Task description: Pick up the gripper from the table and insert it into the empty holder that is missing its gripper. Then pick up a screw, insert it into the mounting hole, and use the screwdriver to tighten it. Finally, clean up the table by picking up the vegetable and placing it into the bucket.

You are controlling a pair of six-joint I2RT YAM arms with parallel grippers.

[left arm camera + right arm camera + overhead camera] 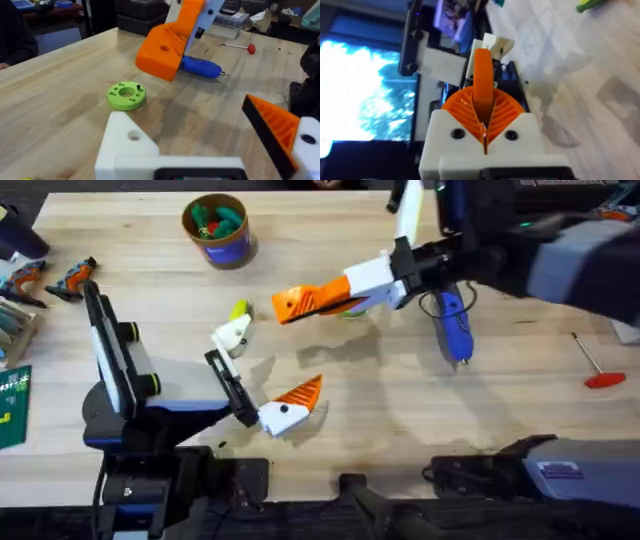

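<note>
Since your right gripper [484, 112] is clamped on the orange gripper tip [482, 70], just beside the empty holder [233, 333] of the spread-open left gripper [268, 365], square the tip up before sliding it on. You have 1 empty holder, 1 screwdriver [452, 325], 1 vegetable [239, 309] and 1 bucket [218, 228].

Right gripper [285, 307] holds orange gripper [303, 301] above table [400, 410].
Left gripper [270, 375] open, bare white holder [232, 333] by vegetable [239, 310]; screwdriver [452, 325] right, bucket [217, 228] far.
</note>
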